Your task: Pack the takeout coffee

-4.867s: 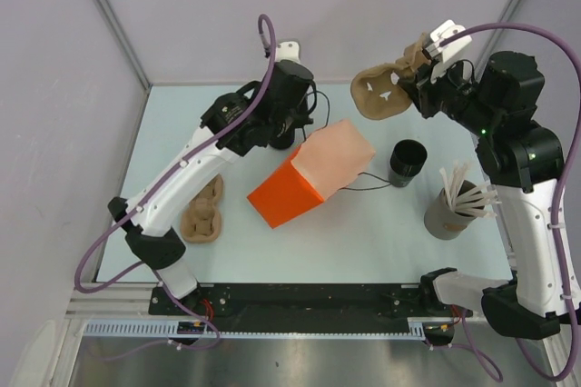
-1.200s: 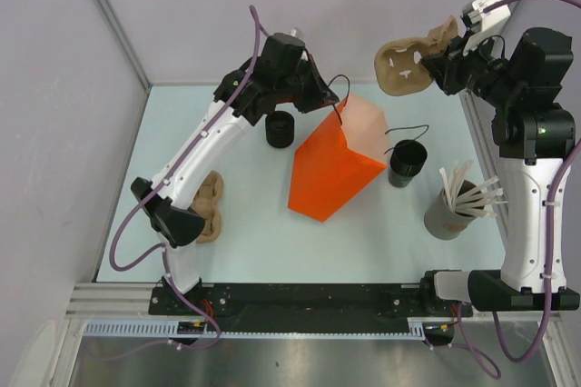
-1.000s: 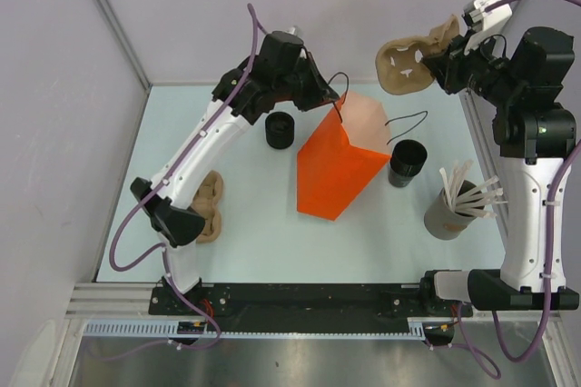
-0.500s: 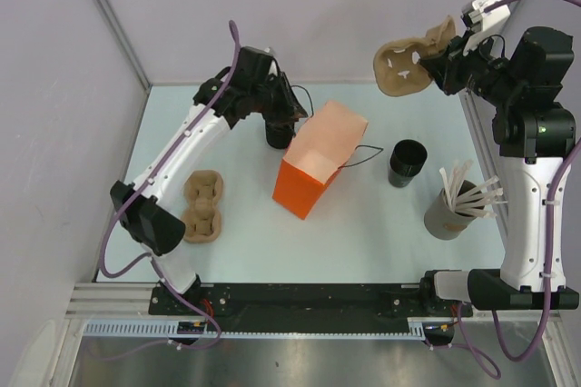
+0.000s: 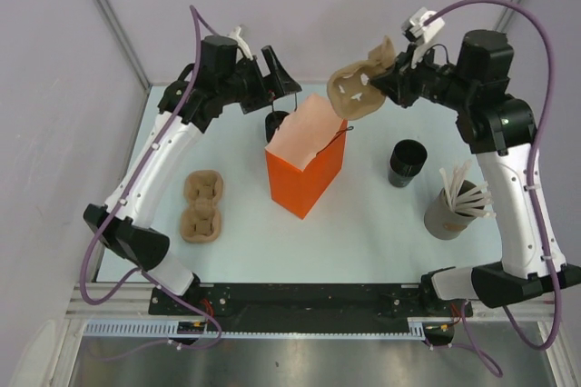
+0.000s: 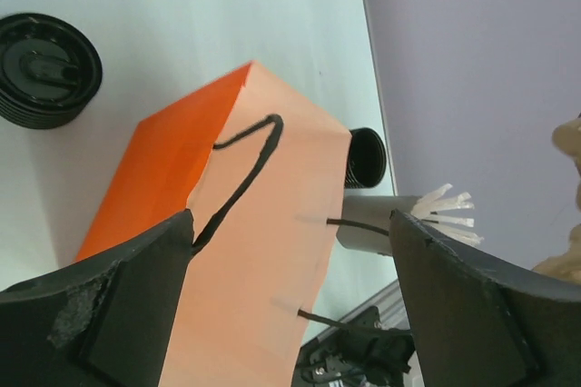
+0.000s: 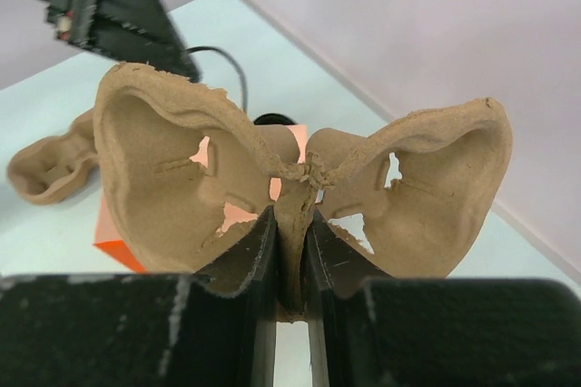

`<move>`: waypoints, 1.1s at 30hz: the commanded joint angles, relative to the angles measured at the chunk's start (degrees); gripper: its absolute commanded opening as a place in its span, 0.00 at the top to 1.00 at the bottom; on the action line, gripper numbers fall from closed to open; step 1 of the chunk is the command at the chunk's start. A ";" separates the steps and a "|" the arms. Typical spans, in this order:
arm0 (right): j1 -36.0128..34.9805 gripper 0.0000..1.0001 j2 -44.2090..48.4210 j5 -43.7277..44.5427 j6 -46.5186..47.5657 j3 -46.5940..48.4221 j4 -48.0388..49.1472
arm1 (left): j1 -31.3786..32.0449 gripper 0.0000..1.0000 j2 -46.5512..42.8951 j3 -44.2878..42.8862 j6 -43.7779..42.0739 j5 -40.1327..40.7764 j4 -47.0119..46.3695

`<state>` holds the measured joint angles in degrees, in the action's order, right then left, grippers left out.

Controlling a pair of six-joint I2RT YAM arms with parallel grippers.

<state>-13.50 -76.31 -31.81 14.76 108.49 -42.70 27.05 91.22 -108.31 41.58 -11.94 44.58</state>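
Top camera: saw left gripper [image 5: 270,78] spread wide above the upright orange bag [image 5: 304,164], gripping nothing. Saw right gripper [image 5: 388,80] clamped on a brown pulp tray [image 5: 359,92], held in the air near the bag's top. Counted two trays, the second tray [image 5: 201,205] flat on the table [image 5: 381,233] left of the bag. Counted two black cups: the lidded takeout coffee [image 5: 276,122] on the table just behind the bag, outside it, and a lidless cup [image 5: 408,162] to the right. Counted one grey tub [image 5: 447,213] of white sticks. Left wrist: found both fingers [image 6: 118,314] far apart, bag below, black handle [image 6: 250,164] reaching one fingertip; could not tell if touching. Right wrist: saw pads [image 7: 182,332] pinched tight on the tray's centre rib.
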 commanded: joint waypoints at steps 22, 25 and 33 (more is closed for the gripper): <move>-20.78 0.85 -16.15 6.32 1.23 3.05 -2.39 | -4.72 0.16 -4.65 11.89 -6.87 -2.56 -17.24; -20.78 0.85 -17.64 7.20 1.67 3.13 -2.56 | -4.72 0.22 -4.73 13.21 -7.57 -1.94 -18.30; -22.19 0.87 -22.65 8.26 3.69 4.98 -7.66 | -4.81 0.36 -4.56 15.41 -8.10 -1.77 -20.14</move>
<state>-34.65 -96.60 -24.71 16.73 111.53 -46.96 22.48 88.79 -93.65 34.41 -12.84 27.44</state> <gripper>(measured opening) 0.170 0.664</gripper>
